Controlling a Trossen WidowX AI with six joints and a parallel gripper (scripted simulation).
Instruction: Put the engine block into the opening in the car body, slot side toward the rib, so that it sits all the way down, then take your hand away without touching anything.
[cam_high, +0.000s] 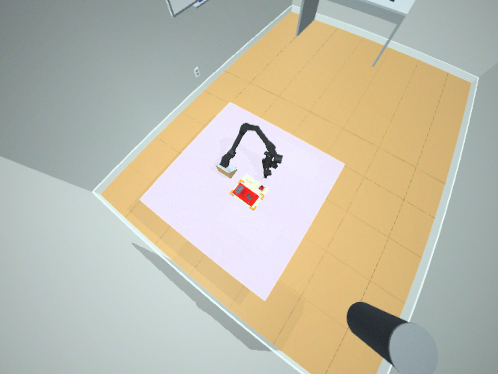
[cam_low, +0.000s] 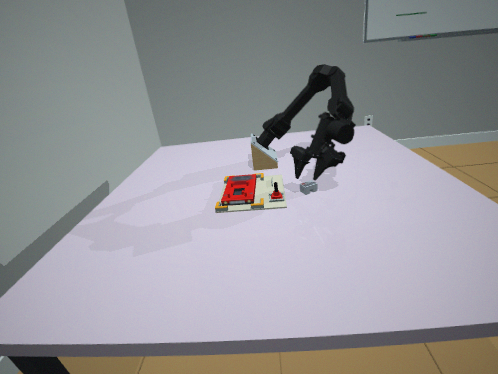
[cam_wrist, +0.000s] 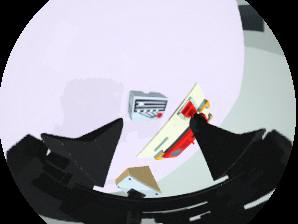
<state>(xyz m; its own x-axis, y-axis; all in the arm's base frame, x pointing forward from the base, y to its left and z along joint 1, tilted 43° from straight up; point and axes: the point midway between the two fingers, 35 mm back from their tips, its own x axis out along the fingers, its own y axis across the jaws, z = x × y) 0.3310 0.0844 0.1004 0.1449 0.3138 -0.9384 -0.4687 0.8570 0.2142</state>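
Note:
The grey engine block (cam_low: 308, 188) (cam_wrist: 145, 106) lies on the table beside the car plate, with slots and a small red spot showing in the wrist view. I cannot make it out in the top view. The red car body (cam_high: 244, 193) (cam_low: 227, 194) (cam_wrist: 181, 146) is on the cream plate (cam_high: 248, 180) (cam_low: 266, 192) (cam_wrist: 167, 122), with a dark opening in its middle. The rib inside is too small to tell. My gripper (cam_high: 267, 175) (cam_low: 307, 178) (cam_wrist: 157, 121) is open and empty, with its fingers just above and behind the engine block in the exterior view.
A red piece with an upright black stick (cam_high: 261, 188) (cam_low: 276, 191) stands on the plate's near side to the engine block. The wedge-shaped arm base (cam_high: 227, 173) (cam_low: 263, 160) (cam_wrist: 141, 175) stands behind the plate. Orange corner pieces edge the car body.

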